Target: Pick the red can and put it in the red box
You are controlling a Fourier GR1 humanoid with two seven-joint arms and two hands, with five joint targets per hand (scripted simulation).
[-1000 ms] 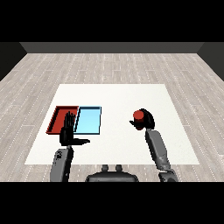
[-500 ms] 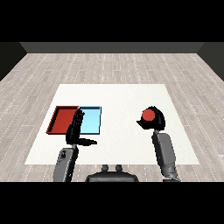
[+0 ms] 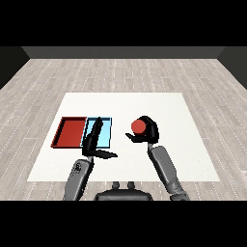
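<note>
Red tray (image 3: pixel 71 132): nothing in it.
Light blue tray (image 3: pixel 105 135): my left hand (image 3: pixel 93 144) over it, fingers straight.
Right hand (image 3: pixel 146 131): curled round red can (image 3: pixel 138 126).

white table (image 3: pixel 169 111), red tray (image 3: pixel 70 132); light blue tray (image 3: pixel 105 136) beside

Light blue tray (image 3: pixel 105 136), white table (image 3: pixel 169 116)

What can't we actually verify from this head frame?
- Red can: only its top shows; the right hand curled round it hides the body.
- Light blue tray: the left hand covers its left part and near edge.
- Whether the can is lifted clear of the table: one view, cannot tell.
</note>
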